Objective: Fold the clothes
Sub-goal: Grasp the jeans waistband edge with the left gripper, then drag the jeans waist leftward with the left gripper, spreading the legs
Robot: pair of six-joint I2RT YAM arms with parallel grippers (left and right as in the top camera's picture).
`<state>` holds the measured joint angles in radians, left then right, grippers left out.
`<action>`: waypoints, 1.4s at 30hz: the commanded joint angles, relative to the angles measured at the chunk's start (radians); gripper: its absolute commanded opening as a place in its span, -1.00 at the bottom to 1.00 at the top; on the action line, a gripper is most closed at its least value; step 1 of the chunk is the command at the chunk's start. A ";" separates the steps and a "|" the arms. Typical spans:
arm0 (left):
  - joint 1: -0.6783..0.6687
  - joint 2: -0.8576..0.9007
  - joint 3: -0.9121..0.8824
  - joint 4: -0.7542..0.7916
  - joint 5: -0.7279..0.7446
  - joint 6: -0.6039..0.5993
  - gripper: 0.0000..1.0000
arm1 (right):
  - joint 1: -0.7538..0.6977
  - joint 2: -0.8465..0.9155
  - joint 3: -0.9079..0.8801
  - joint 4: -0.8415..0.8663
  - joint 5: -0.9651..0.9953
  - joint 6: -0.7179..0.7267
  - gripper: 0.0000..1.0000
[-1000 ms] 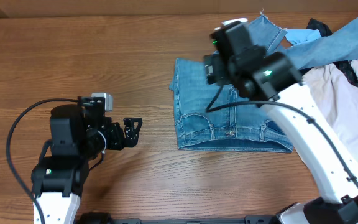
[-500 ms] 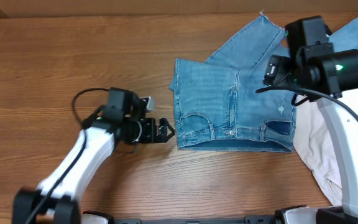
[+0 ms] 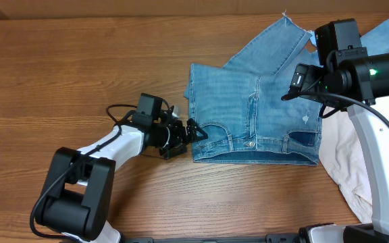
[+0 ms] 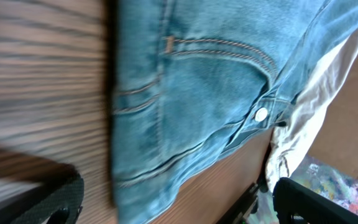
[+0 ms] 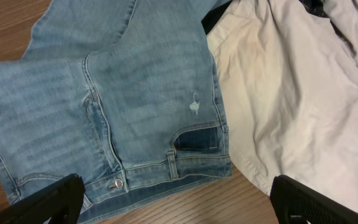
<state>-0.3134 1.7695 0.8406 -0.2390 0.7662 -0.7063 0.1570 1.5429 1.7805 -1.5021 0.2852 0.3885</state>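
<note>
Left arm had swung in across the bare wood, its end effector (image 3: 196,130) gaping open at the left waist corner of the jeans (image 3: 248,101). Right end effector (image 5: 176,202) hung open above them, holding nothing. Jeans lay mid-surface, part-folded, one leg splaying toward the far edge, so more folds were needed, I'd say. Free surface (image 3: 80,67) lay to the left; a beige garment (image 3: 346,158) crowded the right edge.

Light-blue jeans (image 3: 252,121), partly folded, waistband nearest, flat on table
</note>
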 commanded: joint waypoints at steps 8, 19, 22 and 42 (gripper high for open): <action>-0.100 0.026 0.012 0.019 -0.075 -0.083 -0.25 | -0.003 -0.013 0.021 0.000 0.005 0.005 1.00; 0.040 -0.044 0.018 -0.097 -0.068 0.091 -0.92 | -0.031 -0.013 0.021 -0.008 0.039 0.005 1.00; 0.176 -0.120 0.046 -0.216 -0.086 0.194 -0.92 | -0.061 -0.013 0.021 -0.008 0.039 0.005 1.00; 0.867 -0.260 0.535 -0.863 -0.192 0.478 1.00 | -0.119 -0.013 0.021 -0.003 0.026 0.005 1.00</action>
<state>0.6018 1.5055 1.4010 -1.0210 0.6231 -0.3367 0.0399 1.5425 1.7805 -1.5105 0.3035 0.3882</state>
